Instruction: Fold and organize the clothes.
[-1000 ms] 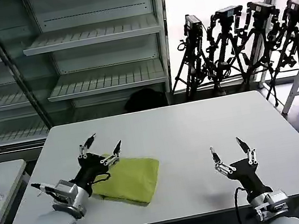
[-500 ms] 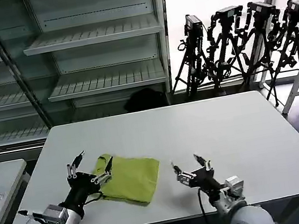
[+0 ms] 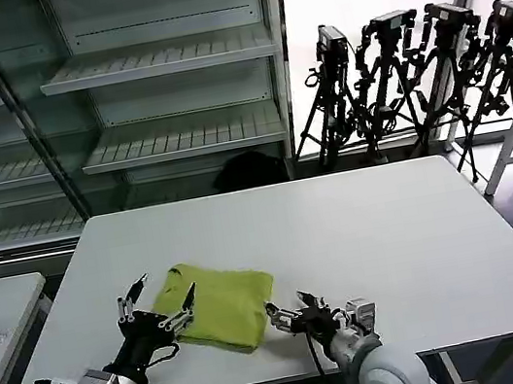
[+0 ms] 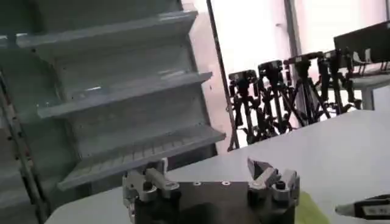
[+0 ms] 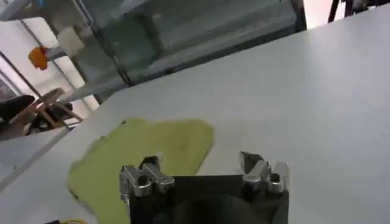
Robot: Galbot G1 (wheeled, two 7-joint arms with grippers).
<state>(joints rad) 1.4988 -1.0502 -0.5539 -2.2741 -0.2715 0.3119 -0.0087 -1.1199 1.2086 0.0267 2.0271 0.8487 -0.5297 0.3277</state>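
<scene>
The folded lime T-shirt [image 3: 218, 304] lay on the white table [image 3: 391, 229] toward its seven o'clock corner. The left gripper [image 3: 157, 305], jaws spread, hovered at the shirt's nine o'clock; the right gripper [image 3: 294, 312], also open, sat at its four o'clock

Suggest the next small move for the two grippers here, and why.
Probably close both grippers in on the T-shirt for another fold. It lies as a folded rectangle near the table's front left. The left gripper sits open at its left edge, the right gripper open just off its right corner, neither holding cloth. I'd bring the right one to that corner first.
</scene>
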